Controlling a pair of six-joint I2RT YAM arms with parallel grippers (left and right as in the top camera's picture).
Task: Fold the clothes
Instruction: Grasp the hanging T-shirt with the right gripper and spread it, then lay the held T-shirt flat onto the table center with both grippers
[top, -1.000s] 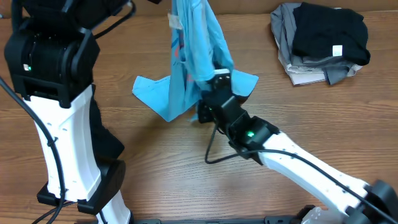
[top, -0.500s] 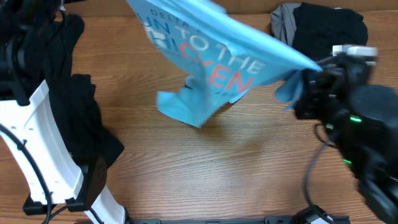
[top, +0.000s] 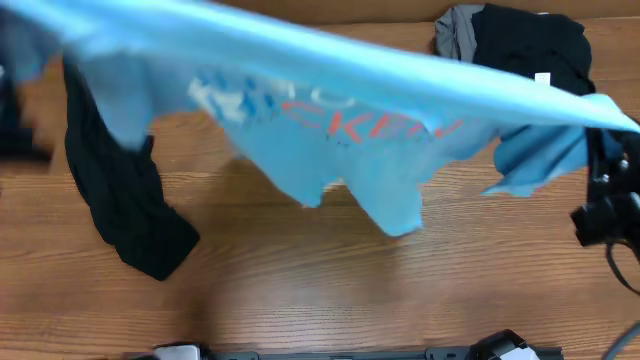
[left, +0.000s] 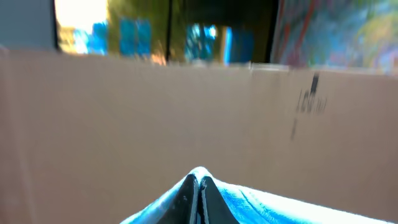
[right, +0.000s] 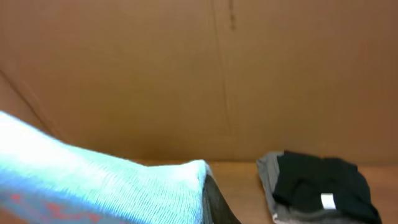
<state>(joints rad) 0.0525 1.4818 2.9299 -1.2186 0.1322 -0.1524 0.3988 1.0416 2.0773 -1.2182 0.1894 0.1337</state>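
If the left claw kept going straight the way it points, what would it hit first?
Probably the brown cardboard wall that fills its wrist view ahead. The left claw is shut on the light blue T-shirt, and nothing else shows in between; how far the wall stands is unclear.

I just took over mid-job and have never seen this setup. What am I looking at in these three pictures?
Two robot arms with two-finger grippers work at a wooden table. One picture looks down from above; the other two come from a camera on each wrist. The left gripper and the right gripper are both shut on a light blue T-shirt, stretched in the air between them. A black garment and a folded black and grey pile lie on the table.
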